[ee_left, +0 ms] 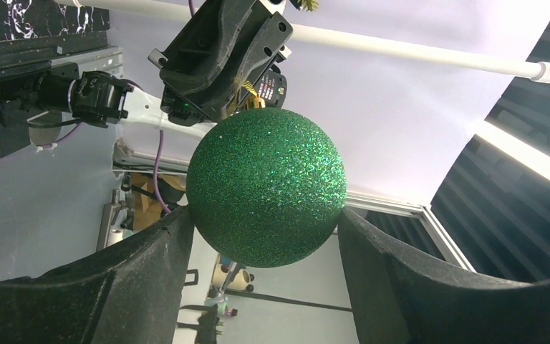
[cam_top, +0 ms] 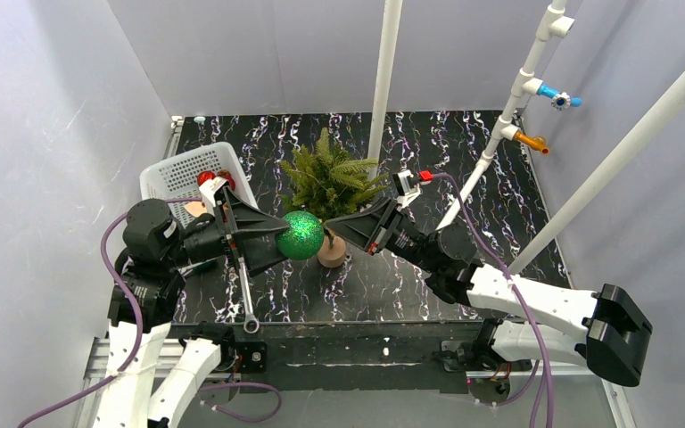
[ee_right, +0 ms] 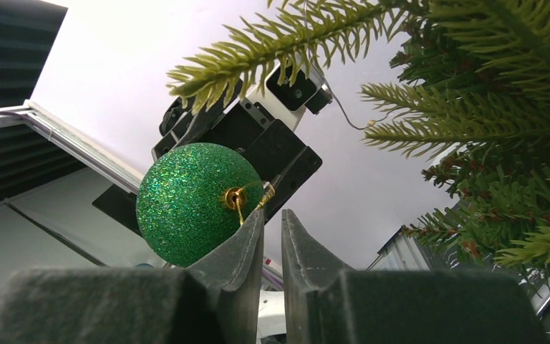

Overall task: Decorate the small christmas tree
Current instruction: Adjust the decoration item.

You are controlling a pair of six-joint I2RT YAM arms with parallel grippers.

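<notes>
text: none legible — labels: none — numbers: none

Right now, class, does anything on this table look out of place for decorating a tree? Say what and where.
A metal wrench lies flat on the table near its front edge, left of centre. It is a workshop tool, not an ornament. The small christmas tree stands upright.
</notes>
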